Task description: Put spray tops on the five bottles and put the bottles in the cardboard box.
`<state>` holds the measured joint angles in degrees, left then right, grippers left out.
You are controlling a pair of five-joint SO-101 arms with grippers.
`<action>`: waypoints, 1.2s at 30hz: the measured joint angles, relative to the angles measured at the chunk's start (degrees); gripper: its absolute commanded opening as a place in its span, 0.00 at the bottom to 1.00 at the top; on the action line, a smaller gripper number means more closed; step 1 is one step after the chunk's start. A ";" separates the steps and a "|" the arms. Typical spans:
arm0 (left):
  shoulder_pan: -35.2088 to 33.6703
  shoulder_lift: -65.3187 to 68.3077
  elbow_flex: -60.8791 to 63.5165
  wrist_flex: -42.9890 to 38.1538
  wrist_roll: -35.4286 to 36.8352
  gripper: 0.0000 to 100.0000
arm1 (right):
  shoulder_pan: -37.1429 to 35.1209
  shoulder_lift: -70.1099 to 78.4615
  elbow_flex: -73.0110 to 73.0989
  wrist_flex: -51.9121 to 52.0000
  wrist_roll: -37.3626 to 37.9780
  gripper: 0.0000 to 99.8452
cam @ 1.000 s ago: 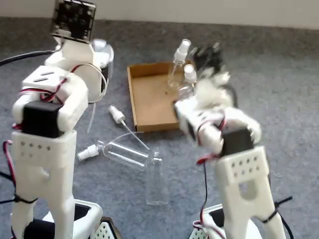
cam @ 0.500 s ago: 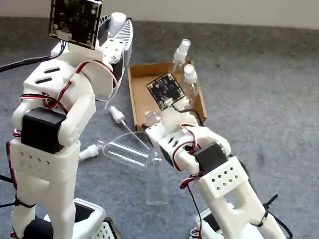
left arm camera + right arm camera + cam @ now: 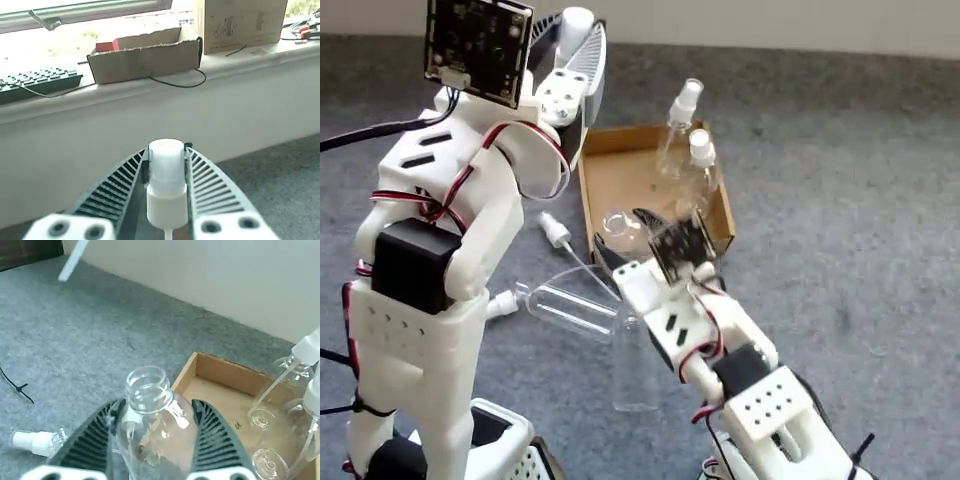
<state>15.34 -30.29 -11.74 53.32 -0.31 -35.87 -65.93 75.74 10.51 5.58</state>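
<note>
My left gripper (image 3: 578, 28) is held high, left of the cardboard box (image 3: 620, 195), shut on a white spray top (image 3: 576, 20). The left wrist view has that spray top (image 3: 167, 181) clamped between the fingers of the left gripper (image 3: 167, 149). At the box's near left corner, my right gripper (image 3: 623, 237) is shut on an upright clear bottle (image 3: 618, 226) with an open neck. From the right wrist, the bottle (image 3: 148, 405) stands in the right gripper (image 3: 157, 409). Two capped bottles (image 3: 700, 165) stand in the box.
On the grey carpet lie two loose spray tops (image 3: 555, 231), an uncapped bottle (image 3: 565, 306) on its side and another uncapped bottle (image 3: 635, 365). The held top's thin tube (image 3: 74, 260) crosses a corner of the right wrist view, beyond the bottle.
The right arm has drawn back from the far side of the box to its near left corner and now holds the open bottle. The left gripper has risen rightward with the spray top.
</note>
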 measured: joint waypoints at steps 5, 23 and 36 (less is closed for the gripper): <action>3.34 -0.09 2.46 -5.71 0.00 0.00 | 0.00 -7.12 5.98 -3.87 -3.78 0.00; 12.57 -7.12 13.10 -13.98 2.46 0.00 | 2.37 -12.31 8.18 -4.22 -8.97 0.00; 15.38 -7.56 20.92 -18.55 2.55 0.00 | 2.37 -12.31 8.18 -4.22 -9.14 0.00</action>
<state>30.73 -37.85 9.19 34.77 2.24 -33.49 -78.24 83.91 6.29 -3.56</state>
